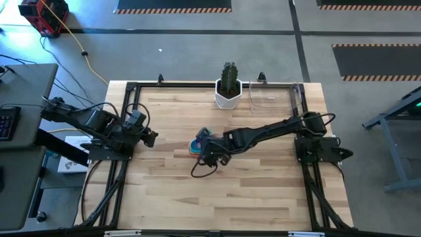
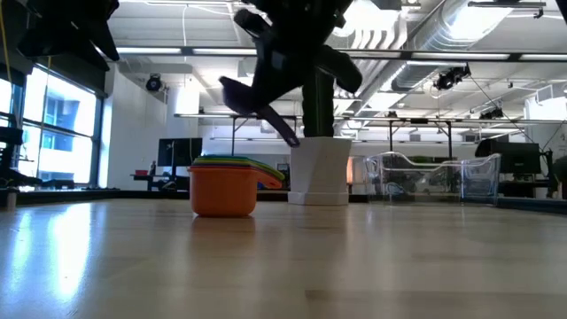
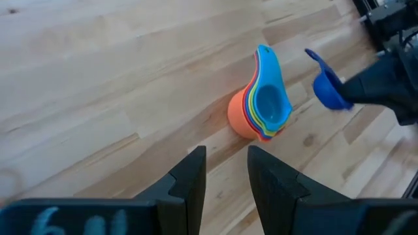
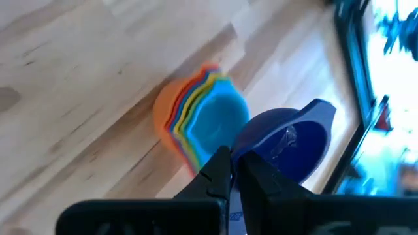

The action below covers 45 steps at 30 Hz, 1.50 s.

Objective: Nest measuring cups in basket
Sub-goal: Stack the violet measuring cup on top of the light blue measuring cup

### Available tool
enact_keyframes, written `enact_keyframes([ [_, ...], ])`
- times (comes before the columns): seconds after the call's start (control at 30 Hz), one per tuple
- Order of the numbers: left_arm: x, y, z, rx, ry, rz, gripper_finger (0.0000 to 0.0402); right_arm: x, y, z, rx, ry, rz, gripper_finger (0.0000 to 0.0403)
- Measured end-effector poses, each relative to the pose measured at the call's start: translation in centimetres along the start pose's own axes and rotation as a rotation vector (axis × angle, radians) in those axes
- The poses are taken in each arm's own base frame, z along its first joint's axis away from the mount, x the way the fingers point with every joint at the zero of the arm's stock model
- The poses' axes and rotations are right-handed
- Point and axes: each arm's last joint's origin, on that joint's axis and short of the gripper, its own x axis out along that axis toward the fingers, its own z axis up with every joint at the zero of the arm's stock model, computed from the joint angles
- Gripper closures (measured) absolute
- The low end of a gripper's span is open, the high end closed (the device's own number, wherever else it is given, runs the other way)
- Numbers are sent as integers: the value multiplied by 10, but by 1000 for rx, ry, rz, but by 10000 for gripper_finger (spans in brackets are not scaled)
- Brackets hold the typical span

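From above, the right end effector [image 1: 212, 157] hovers beside the nested cup stack [image 1: 197, 146] mid-counter [image 1: 263, 191], the left end effector [image 1: 152, 137] waits narrowly parted at the left edge; low, the clear basket [image 2: 434, 175] stands beside the cactus pot [image 2: 320, 170]; the right wrist shows fingers pinching a purple-blue measuring cup [image 4: 290, 140].

Grey floor [image 1: 197, 56] with striped hazard mats [image 1: 174, 6]; tall windows [image 2: 53, 124], ceiling ducts [image 2: 469, 31] and strip lights [image 2: 177, 51] beyond.
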Motion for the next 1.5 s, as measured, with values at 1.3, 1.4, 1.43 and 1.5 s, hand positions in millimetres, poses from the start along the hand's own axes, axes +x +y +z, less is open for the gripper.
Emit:
enact_keyframes([
  [1.3,0,-2,0,-24,-1,-19,298,42,-5,-11,-417,-72,33,358],
  [1.4,0,-2,0,-24,-1,-19,298,42,-6,-12,-393,-73,35,352],
  [1.43,0,-2,0,-24,-1,-19,298,42,-6,-12,-377,-72,37,350],
  [1.5,0,-2,0,-24,-1,-19,298,43,-6,-13,-358,-67,40,347],
])
